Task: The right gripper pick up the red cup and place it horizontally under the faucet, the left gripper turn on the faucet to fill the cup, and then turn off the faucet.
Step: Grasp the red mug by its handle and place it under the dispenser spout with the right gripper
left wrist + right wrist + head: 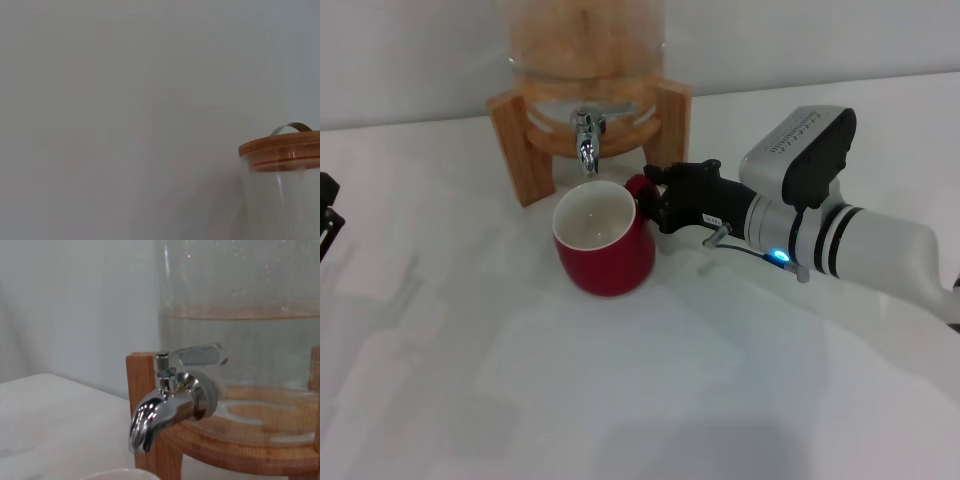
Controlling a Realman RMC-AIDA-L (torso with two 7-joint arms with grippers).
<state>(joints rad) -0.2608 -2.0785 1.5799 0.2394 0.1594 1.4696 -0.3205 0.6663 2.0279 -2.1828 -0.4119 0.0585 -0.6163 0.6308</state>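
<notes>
Red cup (605, 245) is sitting under the faucet (587, 140), right gripper (660, 198) fingers gripping its handle; left gripper (326, 215) is idling, fingers unclear, filling not started.

- Dispenser (588, 60): clear-walled jar, upright, holding clear liquid with the level line visible partway up the wall. Just beyond the right gripper (658, 198) and towards its left.
- Wooden stand (510, 140): light-toned wood, thick legs and a ring cradling the dispenser base. Nearest leg close behind the right gripper, not touching it.
- Wooden lid (280, 150): round, reddish-brown, seated on the jar's mouth, high above the right gripper.
- Metal strap handle (292, 127): thin curved band on top of the lid.
- Table (620, 400): white, matte, beneath the right gripper, bearing the stand.
- Wall (420, 50): plain pale grey, behind the dispenser, well beyond the right gripper.
</notes>
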